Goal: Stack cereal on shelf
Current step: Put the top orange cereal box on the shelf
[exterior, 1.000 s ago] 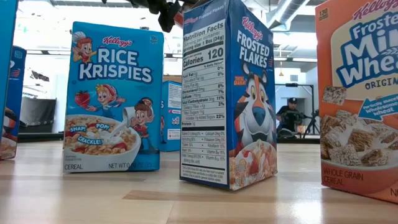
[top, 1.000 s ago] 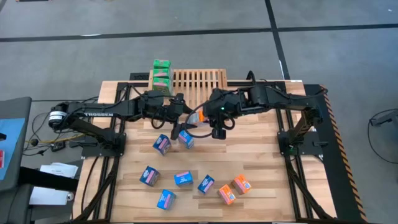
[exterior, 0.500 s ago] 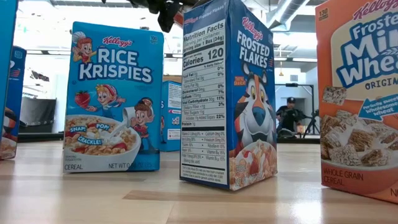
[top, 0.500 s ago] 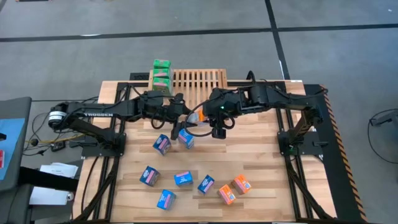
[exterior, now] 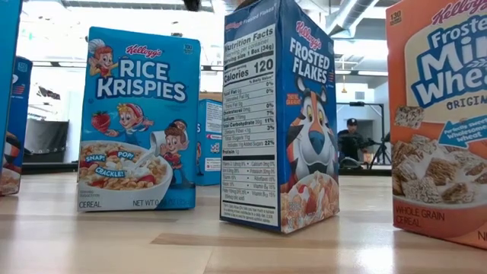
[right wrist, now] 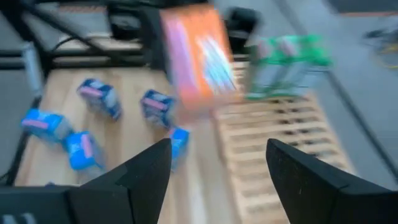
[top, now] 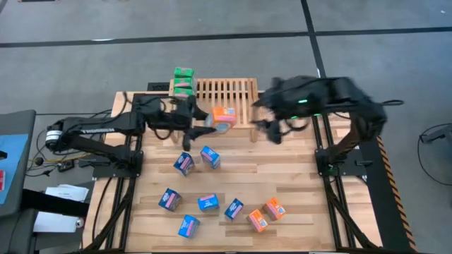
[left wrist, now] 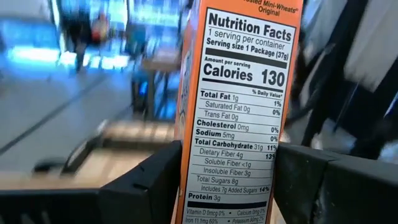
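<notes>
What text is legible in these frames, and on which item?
"Kellogg's RICE KRISPIES", "SNAP! POP! CRACKLE!": blue box, low view.
"FROSTED FLAKES", "Nutrition Facts", "Calories 120": tall blue box.
"Froste... Mi... Whea...", "WHOLE GRAIN CEREAL": orange box at the edge, cut off.
"Nutrition Facts", "Calories 130", "Mini-Wheats Original": orange box in the left pincer.
High and right wrist views: print too blurred.

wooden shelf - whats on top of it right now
Green cereal boxes stacked at the shelf's left end. The left gripper holds an orange box at its front edge; whether that box touches the slats can't be seen.
</notes>
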